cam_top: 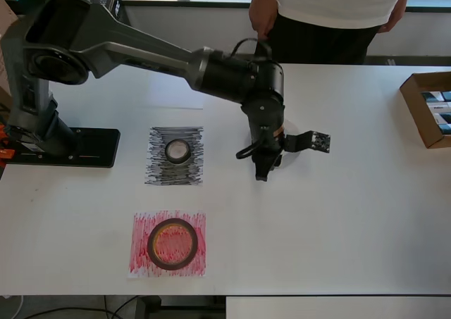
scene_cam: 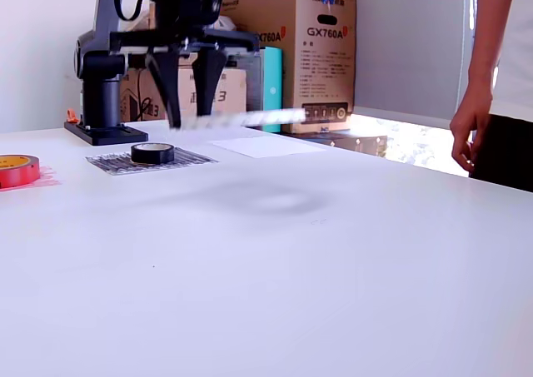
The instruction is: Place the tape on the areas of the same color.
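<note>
Overhead view first: two of the three jobs looked done. The small black tape roll sat inside the black-scribbled patch, toward the surface's left edge. The dark-red tape roll lay on the red-scribbled patch, near the front-left corner.

That left white. The gripper hung over the middle of the surface. In the exterior view the white tape roll showed as a blurred, level band at the fingertips, clear of the surface, with a soft shadow beneath it. The jaws seemed to be pinching one side of that ring, though the blur made the exact hold hard to read.

So, by my reading, the step in hand was the carry of the last roll. The plain white patch lay near the far edge, partly under the arm, with nothing on it. The next move called for a swing across to it, a level descent and a release with the ring wholly inside the paper.

Count: three tape rolls and three patches, one of each colour. One arm, one cardboard box at the right edge, and one person standing behind the far edge.
</note>
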Controlling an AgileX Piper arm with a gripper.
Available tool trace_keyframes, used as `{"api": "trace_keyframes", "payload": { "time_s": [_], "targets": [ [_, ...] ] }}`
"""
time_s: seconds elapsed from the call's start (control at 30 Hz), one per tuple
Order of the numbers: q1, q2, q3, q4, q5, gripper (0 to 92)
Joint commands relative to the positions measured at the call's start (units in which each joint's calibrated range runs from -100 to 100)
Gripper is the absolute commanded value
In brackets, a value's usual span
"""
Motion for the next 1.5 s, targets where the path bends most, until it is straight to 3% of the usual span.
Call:
{"api": "trace_keyframes", "payload": {
  "time_s": [0.0,0.3,0.57,0.9,1.47],
  "targets": [
    [3.2,-9.9,0.2,0.0,-5.1,0.0],
    [18.1,-16.9,5.5,-4.2,-6.5,0.0],
    [28.0,-26.8,26.0,-12.5,-7.1,0.0],
    [27.9,-36.4,52.7,-28.2,-13.5,0.0],
    [27.6,-35.9,64.6,-35.8,-17.9,0.0]
  ]
}}
